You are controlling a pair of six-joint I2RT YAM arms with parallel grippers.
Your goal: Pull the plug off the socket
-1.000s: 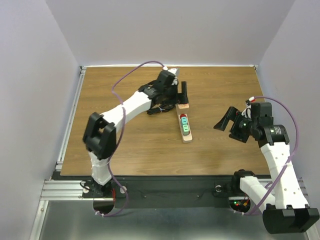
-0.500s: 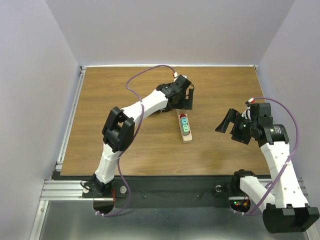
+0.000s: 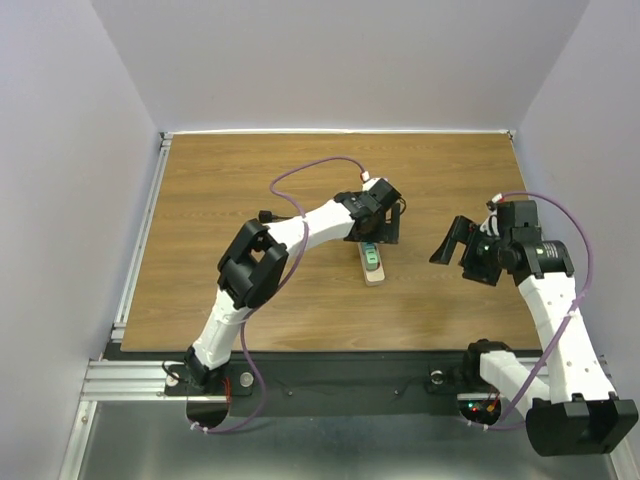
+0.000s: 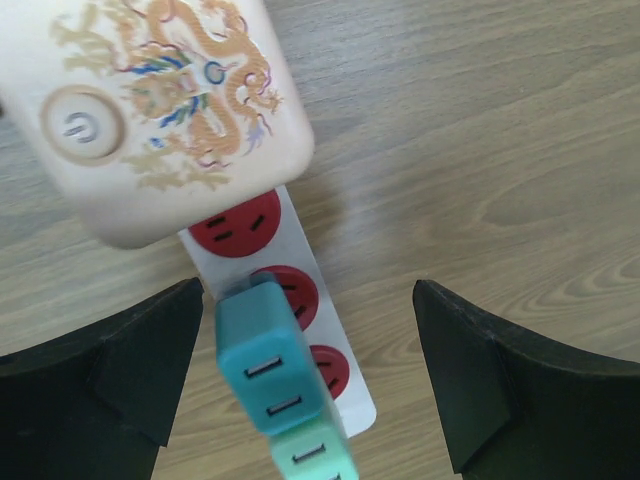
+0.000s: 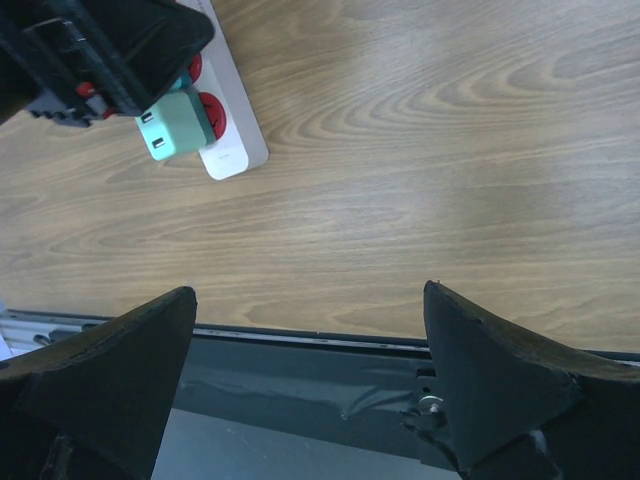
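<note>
The socket [image 4: 150, 120] is a beige power strip with a dragon print, a power button and red outlets [image 4: 238, 222]. A teal plug [image 4: 265, 365] and a green plug [image 4: 318, 462] stand in it side by side. In the top view the strip [image 3: 375, 274] lies mid-table with my left gripper [image 3: 383, 232] over its far part. My left gripper [image 4: 310, 390] is open, one finger [image 4: 120, 370] on each side of the teal plug, touching nothing. My right gripper [image 3: 452, 243] is open and empty to the right of the strip. Its wrist view [image 5: 305, 390] shows the green plug [image 5: 175, 125].
The wooden table [image 3: 250, 290] is boxed in by grey walls, with a metal rail [image 3: 140, 230] along its left edge. The table's near edge and a dark ledge [image 5: 300, 380] lie nearer than my right gripper. Purple cables [image 3: 300, 175] loop over both arms.
My left gripper has swung right and nearer, from beyond the strip's far end to over the plugs. My right gripper has barely shifted.
</note>
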